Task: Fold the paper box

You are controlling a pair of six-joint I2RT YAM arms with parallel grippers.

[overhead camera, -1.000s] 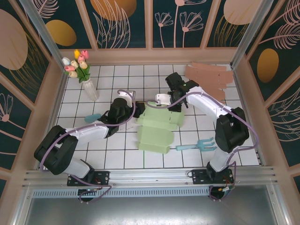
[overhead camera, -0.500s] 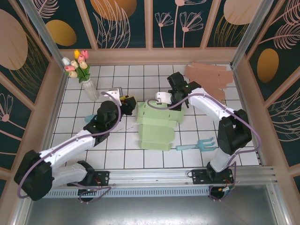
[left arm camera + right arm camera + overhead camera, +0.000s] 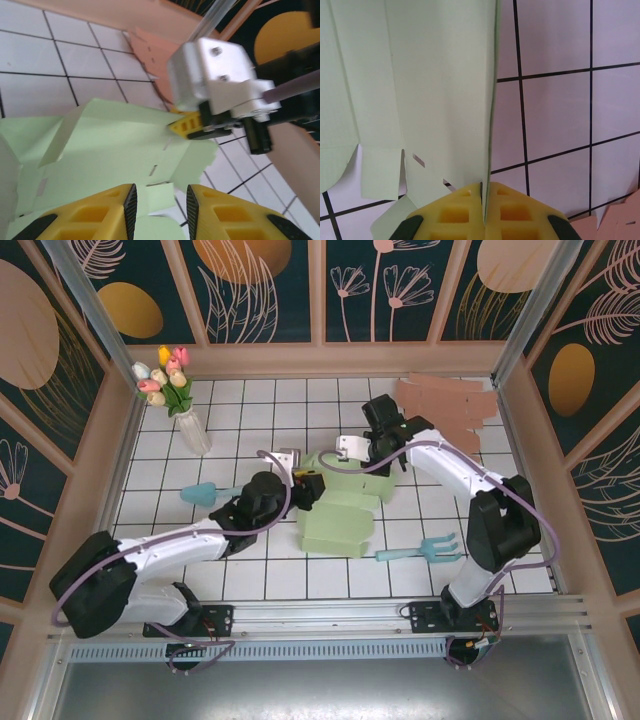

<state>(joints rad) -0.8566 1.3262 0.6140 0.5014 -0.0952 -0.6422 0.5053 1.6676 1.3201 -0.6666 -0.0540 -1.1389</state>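
The pale green paper box [image 3: 338, 508] lies partly folded in the middle of the tiled table. My right gripper [image 3: 352, 449] is at its far edge, shut on a thin upright panel of the box [image 3: 445, 90]; the yellow pads [image 3: 507, 210] pinch the sheet between them. My left gripper [image 3: 306, 486] is at the box's left side, raised above it. Its yellow fingers [image 3: 85, 220] stand apart, and a small green flap [image 3: 159, 195] lies in the gap without touching either pad. The right gripper [image 3: 192, 126] also shows in the left wrist view, pinching the box's edge.
A vase of tulips [image 3: 183, 410] stands at the back left. A teal scoop [image 3: 197, 491] lies behind my left arm, and a teal rake [image 3: 425, 548] lies right of the box. Flat brown cardboard [image 3: 450, 405] lies at the back right.
My left arm has swung right to the box's left edge, and its jaws have narrowed. The box's near part has shifted a little. The right gripper keeps its pinch.
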